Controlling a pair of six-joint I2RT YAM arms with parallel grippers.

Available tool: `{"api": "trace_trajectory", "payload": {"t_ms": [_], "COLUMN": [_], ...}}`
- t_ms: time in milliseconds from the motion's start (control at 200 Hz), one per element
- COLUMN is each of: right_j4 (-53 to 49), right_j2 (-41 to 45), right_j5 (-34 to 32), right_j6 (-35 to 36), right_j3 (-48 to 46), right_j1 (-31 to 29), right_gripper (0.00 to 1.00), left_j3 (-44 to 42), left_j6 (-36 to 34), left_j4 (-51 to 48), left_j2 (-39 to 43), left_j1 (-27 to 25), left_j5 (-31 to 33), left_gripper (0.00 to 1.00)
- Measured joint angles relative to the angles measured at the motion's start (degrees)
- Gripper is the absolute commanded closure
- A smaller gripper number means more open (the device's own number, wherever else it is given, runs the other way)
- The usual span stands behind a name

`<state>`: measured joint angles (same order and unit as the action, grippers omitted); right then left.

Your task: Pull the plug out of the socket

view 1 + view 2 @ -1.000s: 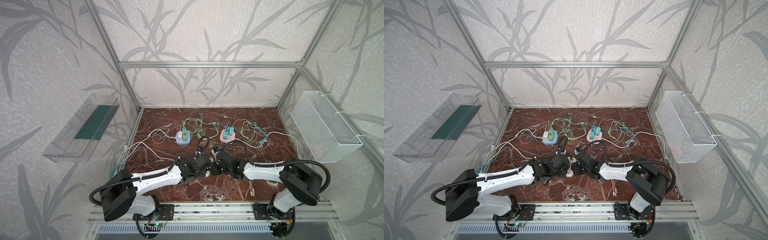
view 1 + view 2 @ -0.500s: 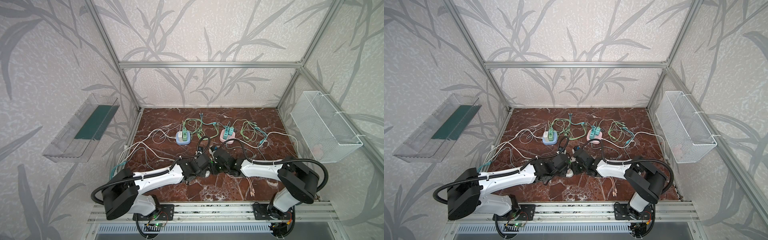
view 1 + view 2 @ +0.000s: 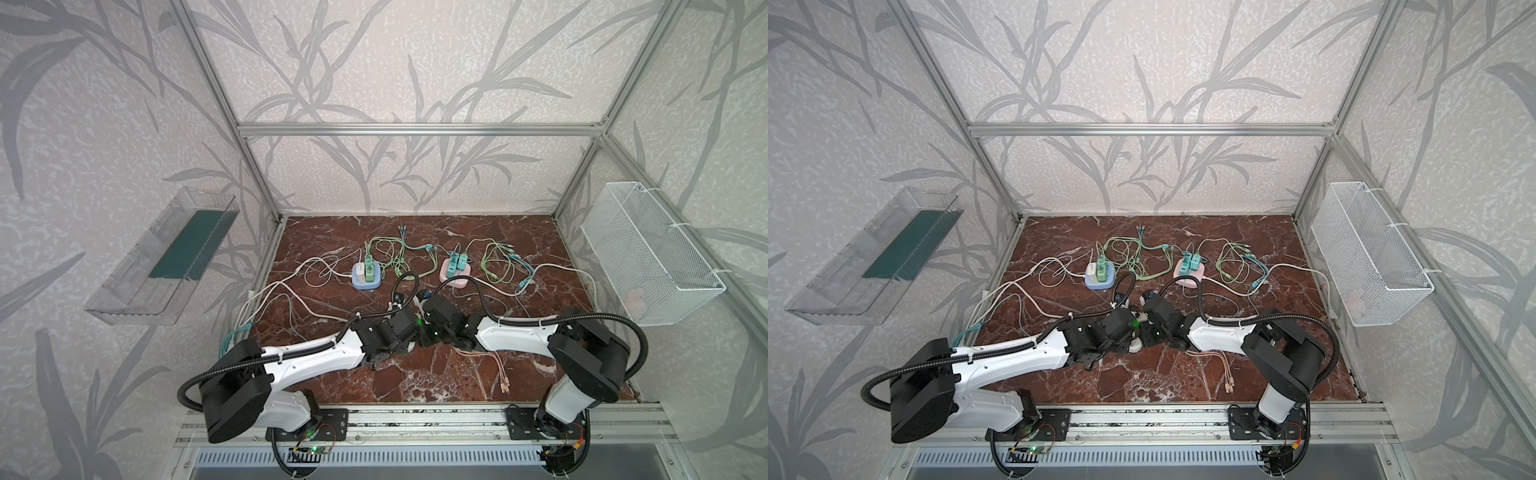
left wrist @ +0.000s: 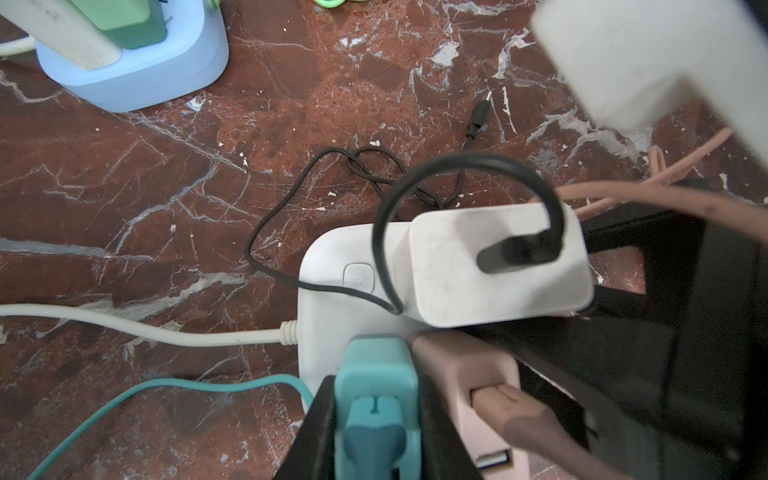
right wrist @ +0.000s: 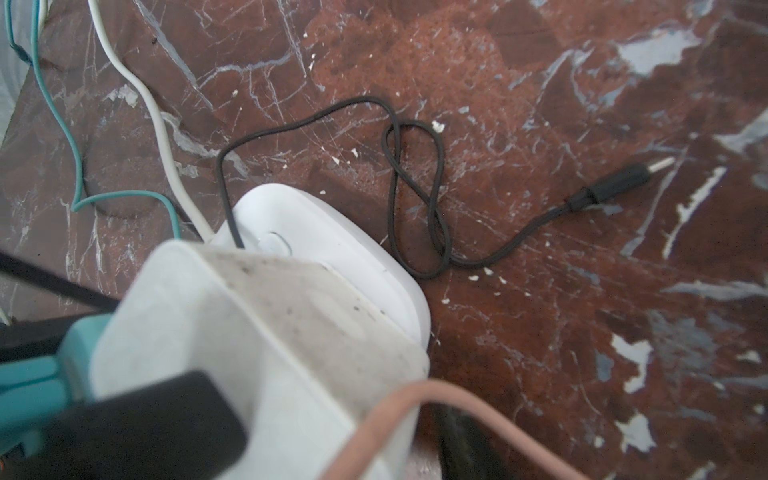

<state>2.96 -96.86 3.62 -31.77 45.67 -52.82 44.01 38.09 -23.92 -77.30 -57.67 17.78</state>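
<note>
- Left gripper [image 4: 376, 399]: pressed together on the teal plug [image 4: 374, 361], which stands in the white socket [image 4: 328, 299] just beside a pink plug [image 4: 465, 370].
- Right gripper [image 4: 540, 282]: its black fingers [image 4: 582, 340] lie along two opposite sides of the white plug [image 4: 449, 266], pinching it.
- White plug: sits on top of the white socket with a black cable [image 4: 519, 249] in its top. I cannot tell whether its prongs are seated.
- Black cable: loops over the tabletop [image 3: 415, 382], with its free end [image 5: 615, 183] lying loose.
- White socket: front centre of the tabletop, mostly hidden under both wrists in both top views.
- Behind it: a blue socket block [image 3: 365, 276] and a pink socket block [image 3: 455, 272], each holding plugs.
- Walls: a wire basket [image 3: 648, 253] on the right and a clear tray [image 3: 166, 257] on the left.
</note>
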Motion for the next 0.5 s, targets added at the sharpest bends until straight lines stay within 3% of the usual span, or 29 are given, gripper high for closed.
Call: {"api": "trace_trajectory", "payload": {"t_ms": [500], "right_j4": [0.5], "right_j2": [0.5], "right_j5": [-0.2], "right_j6": [0.1], "right_j3": [-0.3], "right_j1": [-0.3], "right_gripper": [0.5], "left_j3": [-0.2], "left_j6": [1.5], "left_j4": [1.2], "left_j2": [-1.3], "left_j1": [0.0], "left_j5": [0.7], "left_gripper": [0.93]}}
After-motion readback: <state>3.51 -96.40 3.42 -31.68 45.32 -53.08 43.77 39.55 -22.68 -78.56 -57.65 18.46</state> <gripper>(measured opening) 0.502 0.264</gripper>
